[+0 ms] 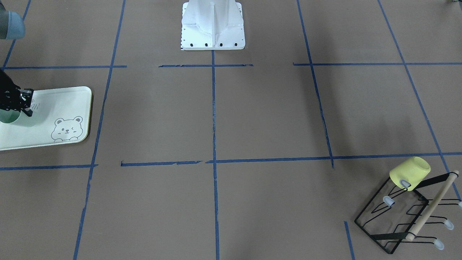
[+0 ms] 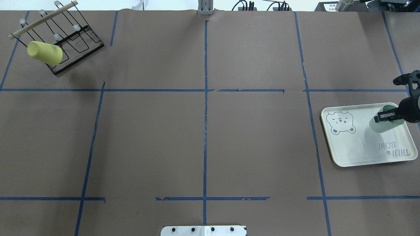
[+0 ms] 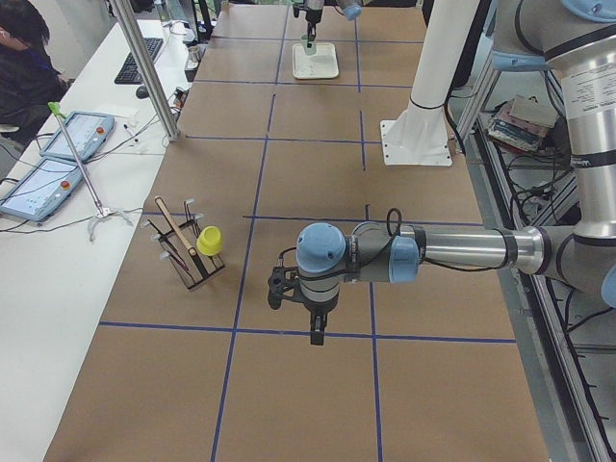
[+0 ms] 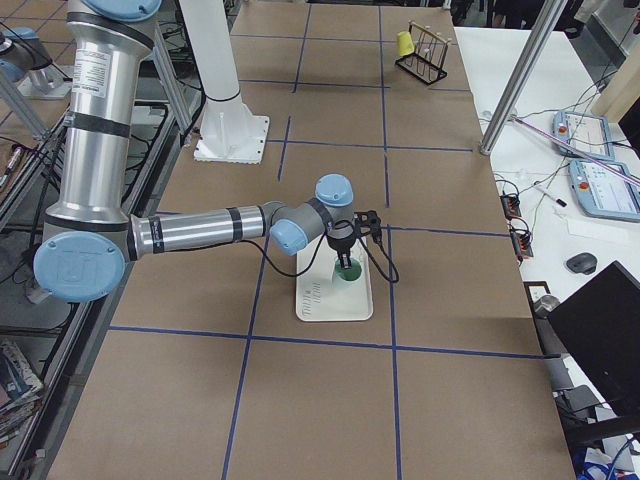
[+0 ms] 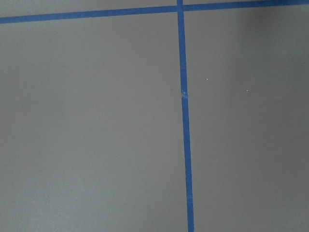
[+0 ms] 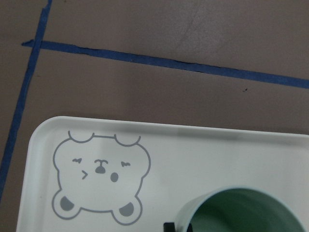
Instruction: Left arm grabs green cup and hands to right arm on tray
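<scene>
right hand (image 2: pixel 383 116) pinches the green cup (image 2: pixel 380 126) at its rim; cup upright, mouth up, over the tray (image 2: pixel 357 149), on the half away from the bear drawing; can't tell if its base touches the tray; left hand (image 3: pixel 300 313) hangs over bare tabletop (image 2: pixel 203 137), well apart from the tray; can't tell whether its fingers are spread or pressed together; yellow cup (image 2: pixel 46 52) hangs on the wire rack (image 2: pixel 78 41)
</scene>
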`<state>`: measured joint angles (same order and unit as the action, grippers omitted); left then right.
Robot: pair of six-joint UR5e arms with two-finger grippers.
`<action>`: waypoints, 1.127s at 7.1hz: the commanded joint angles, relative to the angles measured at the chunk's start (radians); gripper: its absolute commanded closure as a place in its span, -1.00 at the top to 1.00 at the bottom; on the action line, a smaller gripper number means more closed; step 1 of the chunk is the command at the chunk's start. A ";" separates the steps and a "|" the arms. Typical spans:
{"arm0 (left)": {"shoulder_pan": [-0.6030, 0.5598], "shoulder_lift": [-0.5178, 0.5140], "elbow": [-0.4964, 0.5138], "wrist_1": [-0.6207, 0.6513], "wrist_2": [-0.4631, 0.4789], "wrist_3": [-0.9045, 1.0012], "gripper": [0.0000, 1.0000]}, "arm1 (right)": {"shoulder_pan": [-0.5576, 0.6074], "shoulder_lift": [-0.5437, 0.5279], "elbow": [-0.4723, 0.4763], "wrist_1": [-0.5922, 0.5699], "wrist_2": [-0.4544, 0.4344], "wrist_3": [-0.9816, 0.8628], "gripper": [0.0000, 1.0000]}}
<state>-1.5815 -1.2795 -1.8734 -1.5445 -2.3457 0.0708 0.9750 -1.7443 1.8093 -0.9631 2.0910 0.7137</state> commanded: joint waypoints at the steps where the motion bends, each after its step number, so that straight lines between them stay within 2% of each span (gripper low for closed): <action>1: 0.000 0.000 -0.001 -0.002 -0.001 -0.002 1.00 | -0.038 -0.003 -0.002 0.044 -0.034 0.084 -0.19; 2: 0.000 0.000 -0.001 -0.003 -0.001 -0.002 1.00 | -0.050 -0.003 -0.002 0.046 -0.042 0.082 0.99; 4: 0.001 -0.001 -0.001 -0.003 -0.001 -0.005 1.00 | -0.042 -0.007 0.010 0.038 -0.034 0.070 1.00; 5: 0.001 -0.001 0.000 -0.005 -0.001 -0.005 1.00 | -0.030 -0.017 0.022 0.030 0.007 0.066 1.00; 7: 0.001 -0.001 0.003 -0.011 -0.001 0.001 1.00 | 0.103 -0.061 0.022 0.029 0.169 -0.067 1.00; 8: 0.001 -0.001 0.004 -0.012 -0.001 0.003 1.00 | 0.157 -0.101 0.024 0.027 0.206 -0.153 1.00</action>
<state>-1.5800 -1.2808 -1.8710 -1.5541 -2.3470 0.0707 1.0570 -1.8008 1.8313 -0.9339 2.2311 0.6605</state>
